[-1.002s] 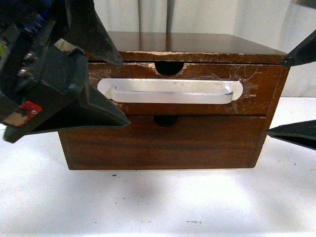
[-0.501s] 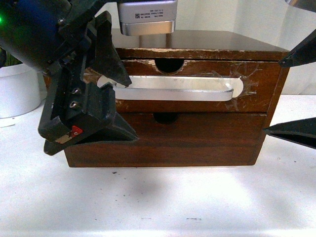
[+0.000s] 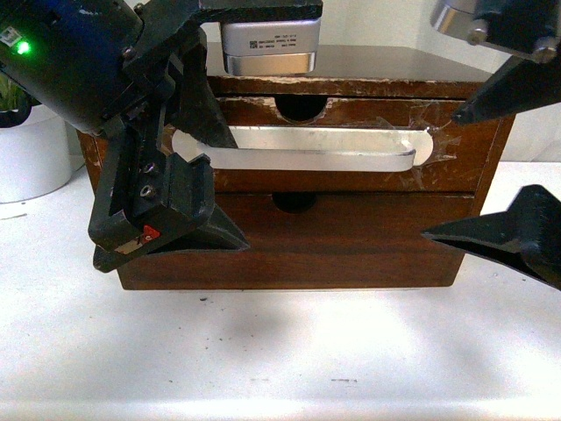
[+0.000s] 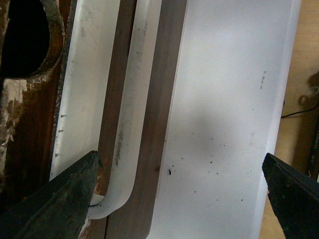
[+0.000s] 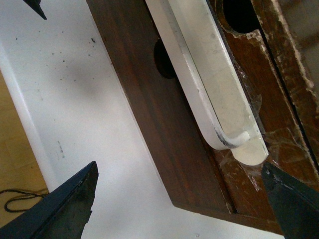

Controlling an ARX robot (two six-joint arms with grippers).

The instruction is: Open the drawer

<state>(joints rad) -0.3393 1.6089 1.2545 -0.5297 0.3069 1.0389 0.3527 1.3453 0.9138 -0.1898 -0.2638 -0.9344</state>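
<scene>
Your left gripper has swung in, jaws spread and empty, one black finger now at the left end of the long white bar handle. Beside it your right gripper has advanced too, also spread and empty, flanking the handle's right end. Behind them, the dark brown scratched wooden drawer front, upper of two, looks shut, so the pull is not yet begun.

On your desk sits the chest, the drawer above a second drawer. The handle runs across the upper front, below its notch. Left fingers bracket the handle's left end; right fingers flank the chest's right edge. A pot stands at left.
</scene>
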